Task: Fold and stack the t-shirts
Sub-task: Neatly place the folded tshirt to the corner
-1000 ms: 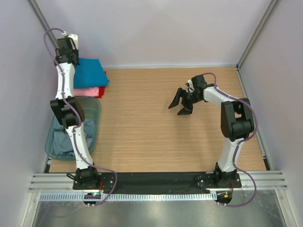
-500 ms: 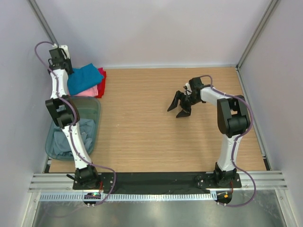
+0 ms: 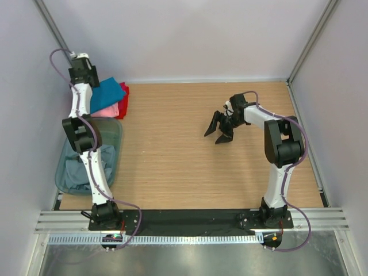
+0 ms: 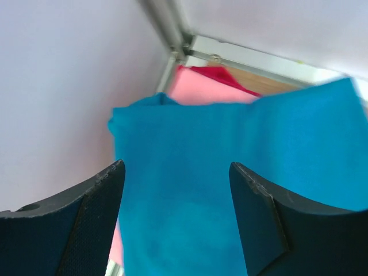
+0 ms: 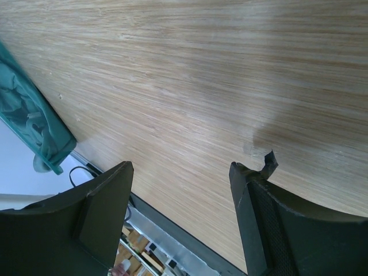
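**Top external view.** A folded teal blue cotton t-shirt (image 3: 107, 95) tops a small stack in the far-left corner of the pale wood-grain table (image 3: 172, 155). A red t-shirt (image 3: 123, 96) shows at its right edge and a pink t-shirt (image 3: 110, 111) at its near edge. The left gripper (image 3: 84, 79) hangs at the teal shirt's left end. Its fingers are hidden under the wrist from here. Just nearer than the stack stands a translucent grey-blue plastic bin (image 3: 115, 135) holding crumpled pale grey-blue t-shirts (image 3: 73, 172). The right gripper (image 3: 221, 129) sits over bare wood, well apart from all the cloth, with its black jaws spread and empty.

**Left wrist view.** The left gripper (image 4: 175, 167) has its dark, matte fingers (image 4: 86, 230) standing wide apart. The smooth teal blue cloth (image 4: 190, 195) fills the gap beyond them, and nothing is pinched. Whether the tips touch the fabric cannot be told. Pink (image 4: 201, 92) and red (image 4: 221, 73) cloth show behind, against the metal corner post (image 4: 167, 23).

**Right wrist view.** The right gripper (image 5: 181, 167) is spread wide and holds nothing, with only streaked wood beneath it. The bin's corner (image 5: 34, 123) shows far to the left.
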`<state>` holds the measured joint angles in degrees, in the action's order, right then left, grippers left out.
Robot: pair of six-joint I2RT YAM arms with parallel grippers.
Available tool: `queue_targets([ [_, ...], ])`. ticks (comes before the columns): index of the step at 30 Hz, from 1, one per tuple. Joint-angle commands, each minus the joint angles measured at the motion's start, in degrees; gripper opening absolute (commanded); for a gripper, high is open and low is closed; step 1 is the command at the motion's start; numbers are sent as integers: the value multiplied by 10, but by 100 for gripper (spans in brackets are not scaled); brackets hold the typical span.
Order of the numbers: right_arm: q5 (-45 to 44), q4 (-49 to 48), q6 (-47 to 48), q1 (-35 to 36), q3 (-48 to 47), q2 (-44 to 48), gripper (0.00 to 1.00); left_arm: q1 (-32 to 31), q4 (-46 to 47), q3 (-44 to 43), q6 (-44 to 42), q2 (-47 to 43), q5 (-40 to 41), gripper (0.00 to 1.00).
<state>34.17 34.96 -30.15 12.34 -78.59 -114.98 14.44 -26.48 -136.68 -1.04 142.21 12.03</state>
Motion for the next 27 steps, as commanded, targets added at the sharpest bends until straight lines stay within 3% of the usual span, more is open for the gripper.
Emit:
queue_targets([
  [1, -2, 9, 1, 4, -27, 39, 75, -90, 19, 15, -91, -69, 92, 74],
  [6, 1, 5, -6, 6, -34, 41, 75, -161, 20, 78, -176, -91, 113, 73],
  [10, -1, 17, -1, 7, -41, 47, 75, -194, 15, 111, -190, -84, 128, 74],
  [15, -6, 20, 5, 6, -39, 54, 75, -210, 16, 117, -200, -64, 149, 74],
  [20, -8, 18, 7, 6, -33, 60, 75, -219, 23, 112, -229, -32, 221, 74],
  [27, -5, 15, 4, 4, -32, 60, 75, -233, 25, 125, -225, -27, 231, 71],
])
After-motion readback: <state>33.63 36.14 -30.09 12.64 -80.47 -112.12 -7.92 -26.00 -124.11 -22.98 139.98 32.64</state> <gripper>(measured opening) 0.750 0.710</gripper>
